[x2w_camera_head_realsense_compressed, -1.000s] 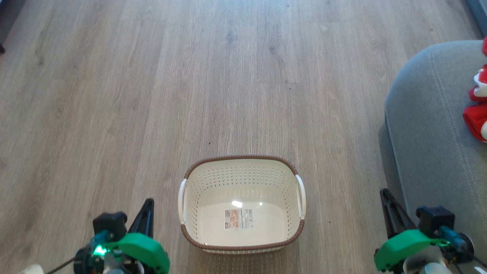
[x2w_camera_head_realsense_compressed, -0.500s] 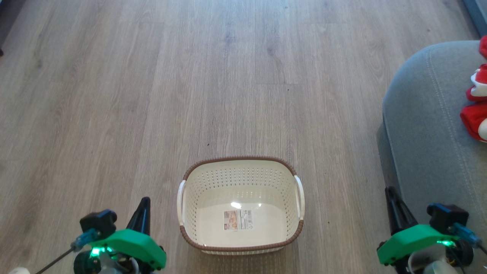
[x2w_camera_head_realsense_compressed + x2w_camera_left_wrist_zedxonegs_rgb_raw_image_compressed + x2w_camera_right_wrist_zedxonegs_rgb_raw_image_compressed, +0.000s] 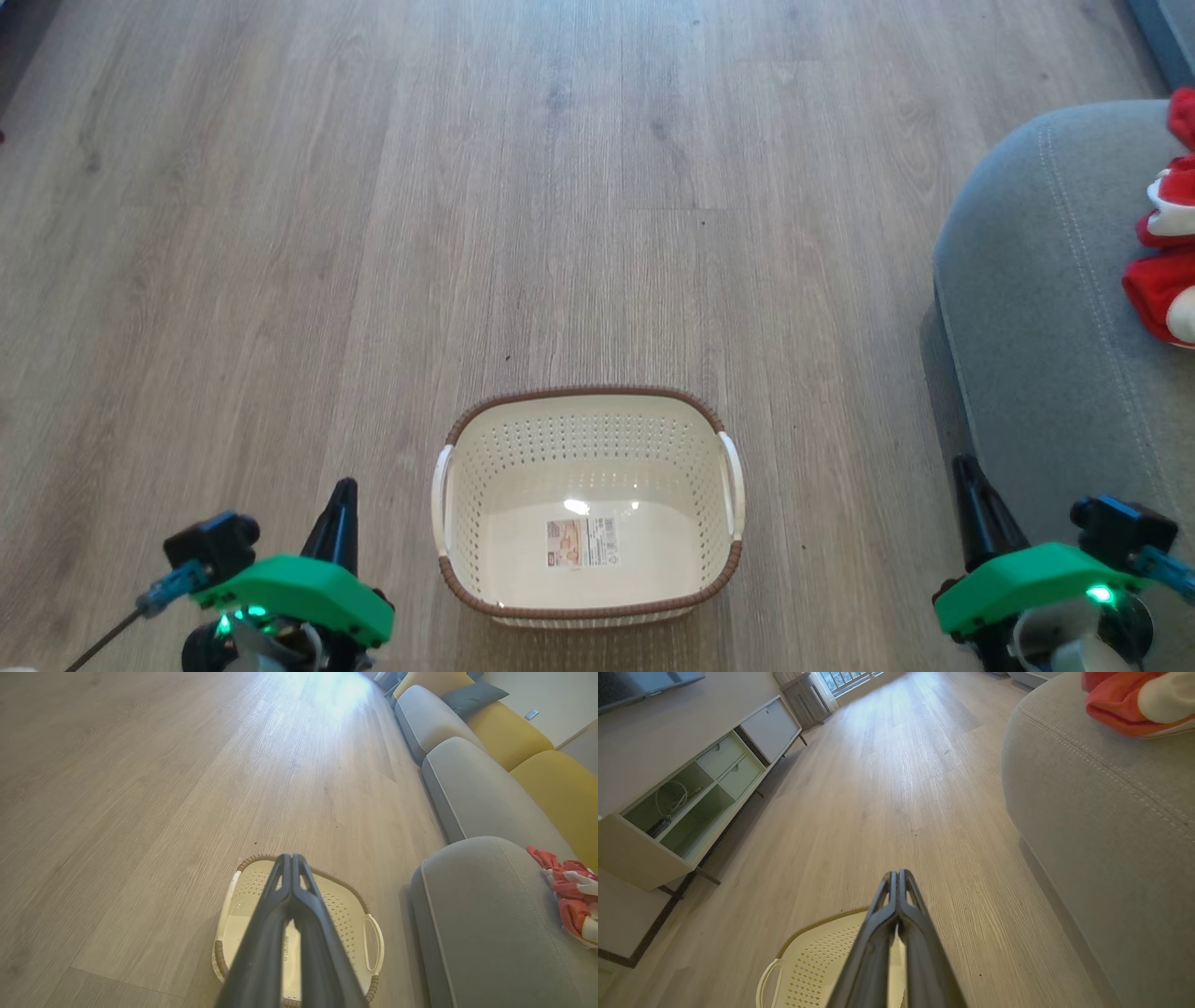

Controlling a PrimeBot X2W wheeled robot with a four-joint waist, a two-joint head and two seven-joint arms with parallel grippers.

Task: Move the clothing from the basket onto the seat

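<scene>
Closing step, by the look: basket (image 3: pixel 586 391) bare at lower centre; clothing (image 3: pixel 1160 280) on the seat (image 3: pixel 1027 327) at right edge; left gripper (image 3: pixel 343 492) and right gripper (image 3: pixel 967 469) both pressed together, empty; next, likely only parking those 2.

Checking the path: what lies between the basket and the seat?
A bare strip of wooden floor separates the basket and the seat, as the head view shows.

Head looks down; both wrist views look forward over the basket (image 3: pixel 586 393).
</scene>
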